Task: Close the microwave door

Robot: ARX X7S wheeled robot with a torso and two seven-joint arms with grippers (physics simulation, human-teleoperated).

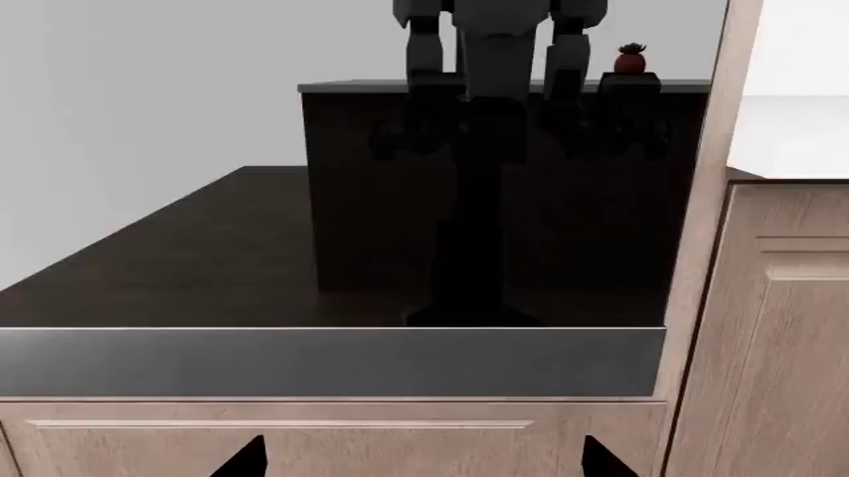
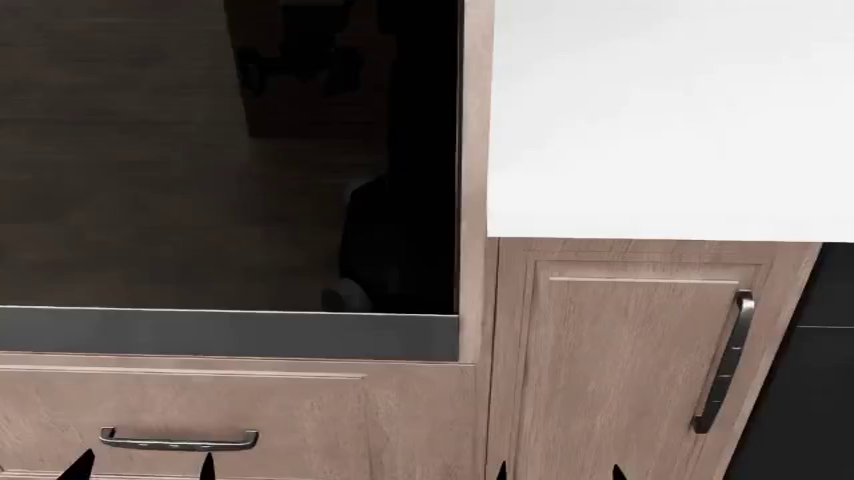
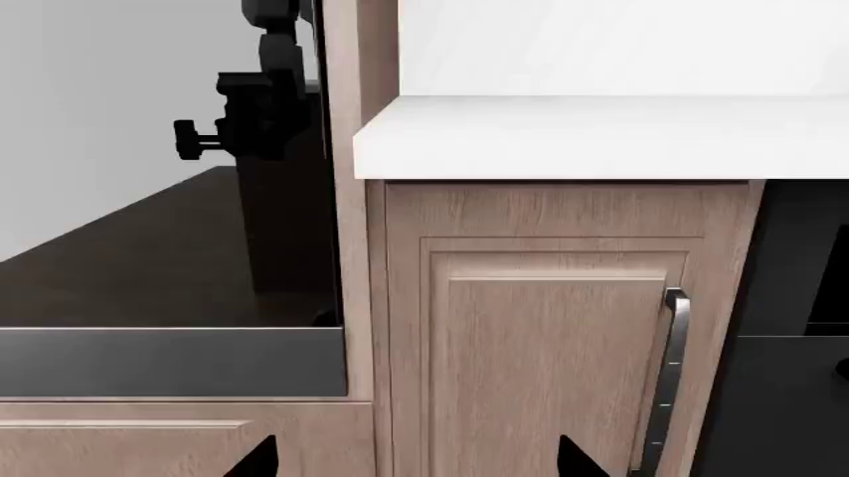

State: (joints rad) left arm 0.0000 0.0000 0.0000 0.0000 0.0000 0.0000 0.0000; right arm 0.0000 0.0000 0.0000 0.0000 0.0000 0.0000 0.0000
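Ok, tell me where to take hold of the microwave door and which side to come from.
No handle shows on the microwave door: a flat glossy pane with nothing to pinch. Probably best to press its matte grey strip along the lower edge, coming straight from the front with the left gripper, which sits below it.

There is one microwave door (image 2: 227,150), a single glossy black panel with one grey strip (image 2: 227,333) along its lower edge. One wood drawer front (image 2: 240,415) at seven o'clock carries one metal handle (image 2: 178,440). One cabinet door (image 2: 621,360) at four o'clock bears one dark bar handle (image 2: 725,362). One white countertop (image 2: 667,120) sits at two o'clock. Two grippers show: the left gripper (image 2: 140,468) and the right gripper (image 2: 561,473), each as two dark fingertips.
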